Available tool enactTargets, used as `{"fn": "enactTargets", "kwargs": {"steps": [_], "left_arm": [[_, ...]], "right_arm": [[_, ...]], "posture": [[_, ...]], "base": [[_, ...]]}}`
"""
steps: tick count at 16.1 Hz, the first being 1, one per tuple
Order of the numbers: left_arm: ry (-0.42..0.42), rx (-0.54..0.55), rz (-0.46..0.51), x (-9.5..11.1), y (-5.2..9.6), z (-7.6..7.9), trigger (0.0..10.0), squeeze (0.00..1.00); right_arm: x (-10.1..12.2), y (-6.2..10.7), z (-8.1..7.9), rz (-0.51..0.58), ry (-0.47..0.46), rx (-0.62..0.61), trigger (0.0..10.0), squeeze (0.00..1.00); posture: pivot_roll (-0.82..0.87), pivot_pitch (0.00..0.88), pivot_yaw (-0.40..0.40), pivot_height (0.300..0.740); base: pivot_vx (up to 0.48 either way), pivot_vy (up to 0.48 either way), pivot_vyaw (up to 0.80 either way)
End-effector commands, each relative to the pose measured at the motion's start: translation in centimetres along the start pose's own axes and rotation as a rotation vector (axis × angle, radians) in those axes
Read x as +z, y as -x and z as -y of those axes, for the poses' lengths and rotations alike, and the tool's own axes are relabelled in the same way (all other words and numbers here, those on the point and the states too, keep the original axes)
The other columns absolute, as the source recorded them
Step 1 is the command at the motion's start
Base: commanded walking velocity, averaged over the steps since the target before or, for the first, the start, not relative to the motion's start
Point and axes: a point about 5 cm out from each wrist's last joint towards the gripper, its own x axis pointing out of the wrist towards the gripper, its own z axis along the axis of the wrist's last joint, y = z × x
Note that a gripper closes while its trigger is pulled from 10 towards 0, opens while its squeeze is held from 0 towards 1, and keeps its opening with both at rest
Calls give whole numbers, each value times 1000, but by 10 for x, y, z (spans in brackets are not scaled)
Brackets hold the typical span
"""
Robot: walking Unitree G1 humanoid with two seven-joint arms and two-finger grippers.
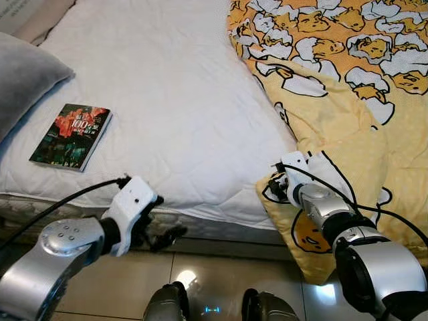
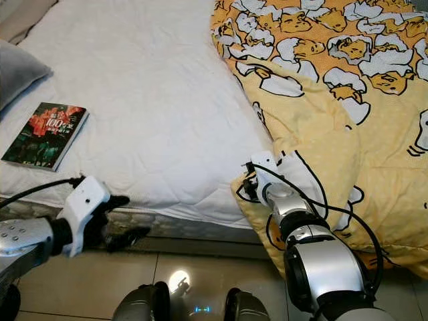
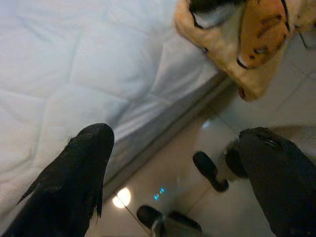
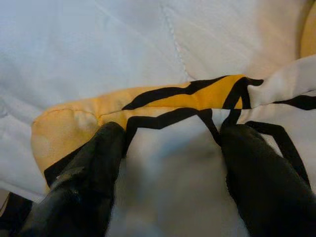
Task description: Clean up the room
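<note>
right gripper point(image 4: 168, 163) spread, yellow blanket point(image 4: 163, 106) corner between fingers, at mattress point(image 1: 167, 100) edge.

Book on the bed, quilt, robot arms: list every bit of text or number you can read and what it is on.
"100": large figure on the cover of the book lying on the white mattress.
Other cover lettering around it: too small and blurred to read.
Yellow cartoon quilt: pictures only, no text.

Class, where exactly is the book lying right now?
In the left eye view, the book lies flat on the white mattress at the robot's left, near its front edge, just beside the grey pillow.
</note>
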Motion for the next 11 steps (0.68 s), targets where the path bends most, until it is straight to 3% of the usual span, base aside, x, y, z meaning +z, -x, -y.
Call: {"fn": "enactTargets", "kwargs": {"steps": [1,11], "left_arm": [[-5,-52,-27,-4,0,7,10000,0],[4,-85,-32,-2,0,9,10000,0]], "right_arm": [[-5,0,-1,-27,-15,5,0,0],[-5,0,0,-28,-38,8,0,0]], "posture": [[184,212,-7,740],[188,191,-7,740]], "base": [[0,0,0],[0,0,0]]}}
